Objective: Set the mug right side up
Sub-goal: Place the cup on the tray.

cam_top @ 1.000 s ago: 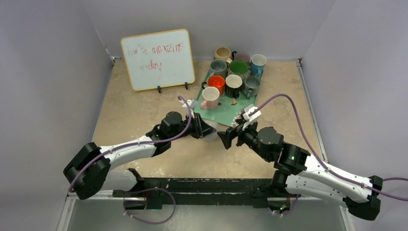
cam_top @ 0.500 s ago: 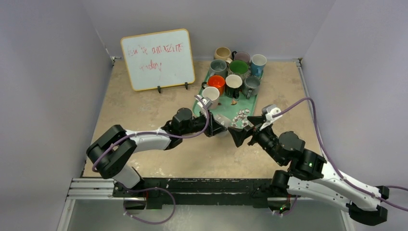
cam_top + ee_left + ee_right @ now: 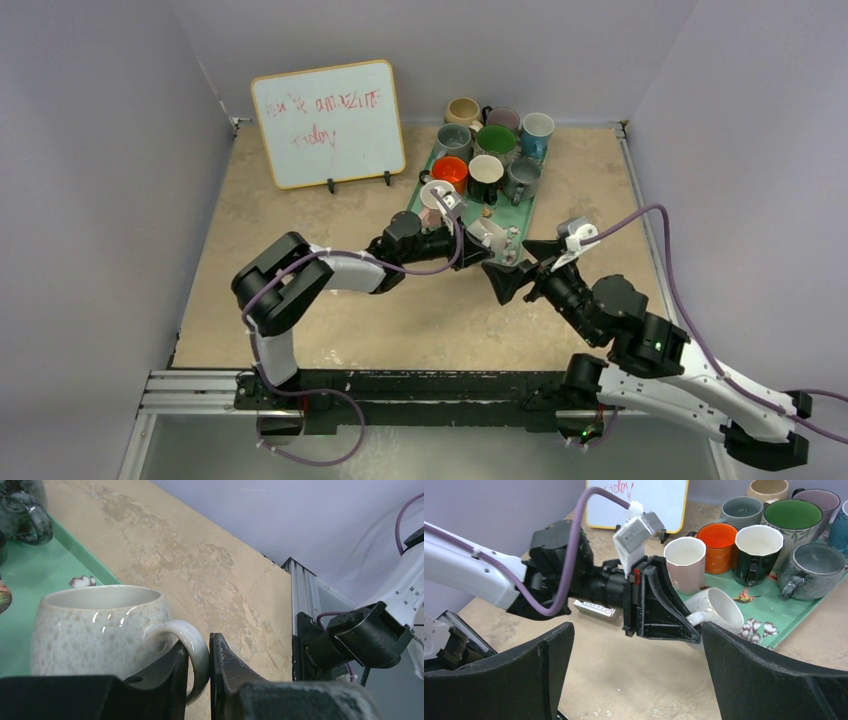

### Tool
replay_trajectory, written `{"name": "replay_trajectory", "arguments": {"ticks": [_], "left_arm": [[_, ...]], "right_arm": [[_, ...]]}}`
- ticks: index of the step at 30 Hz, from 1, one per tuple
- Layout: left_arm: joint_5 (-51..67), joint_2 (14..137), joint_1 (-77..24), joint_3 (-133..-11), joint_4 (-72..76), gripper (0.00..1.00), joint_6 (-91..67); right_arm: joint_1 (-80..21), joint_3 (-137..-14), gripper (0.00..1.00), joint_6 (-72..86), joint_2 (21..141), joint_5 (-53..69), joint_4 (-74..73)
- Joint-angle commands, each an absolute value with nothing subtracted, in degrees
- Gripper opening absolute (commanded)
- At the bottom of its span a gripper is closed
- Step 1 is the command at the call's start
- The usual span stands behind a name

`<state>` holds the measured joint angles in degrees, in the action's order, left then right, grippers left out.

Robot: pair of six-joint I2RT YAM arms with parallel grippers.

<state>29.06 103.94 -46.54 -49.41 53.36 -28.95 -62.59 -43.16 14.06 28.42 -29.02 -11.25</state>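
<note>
The speckled cream mug (image 3: 95, 625) has its mouth upward in the left wrist view. In the right wrist view the mug (image 3: 719, 611) leans with its mouth toward the camera, at the near edge of the green tray (image 3: 769, 622). My left gripper (image 3: 199, 647) is shut on the mug's handle (image 3: 195, 640), and it also shows in the top view (image 3: 497, 252) and the right wrist view (image 3: 684, 625). My right gripper (image 3: 520, 268) is open and empty just in front of the mug; its fingers (image 3: 539, 675) frame the scene without touching it.
The green tray (image 3: 512, 215) holds several upright mugs, among them an orange one (image 3: 450, 172), a pink one (image 3: 686, 562) and a green-lined one (image 3: 496, 140). A whiteboard (image 3: 328, 122) stands at the back left. The table's metal rail (image 3: 302, 600) runs along the edge.
My left arm has stretched forward and right, carrying the mug along the tray's near edge. My right gripper has moved a little to the right and up.
</note>
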Motion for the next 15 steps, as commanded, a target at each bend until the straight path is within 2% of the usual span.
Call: {"name": "replay_trajectory", "arguments": {"ticks": [1,13,15], "left_arm": [[33.34,106.89,-46.67,-54.87,66.06,0.0,-26.6],[33.17,112.36,-46.58,-54.91,67.17,0.0,-25.68],[32.63,112.24,-46.58,-54.28,65.22,0.04,-24.57]], "right_arm": [[-62.46,-43.78,0.99,14.09,26.97,-30.9,-10.77],[-62.49,-44.12,0.99,14.44,25.74,-30.45,-13.27],[-62.49,-43.48,0.99,14.78,25.5,-30.42,-13.01]]}}
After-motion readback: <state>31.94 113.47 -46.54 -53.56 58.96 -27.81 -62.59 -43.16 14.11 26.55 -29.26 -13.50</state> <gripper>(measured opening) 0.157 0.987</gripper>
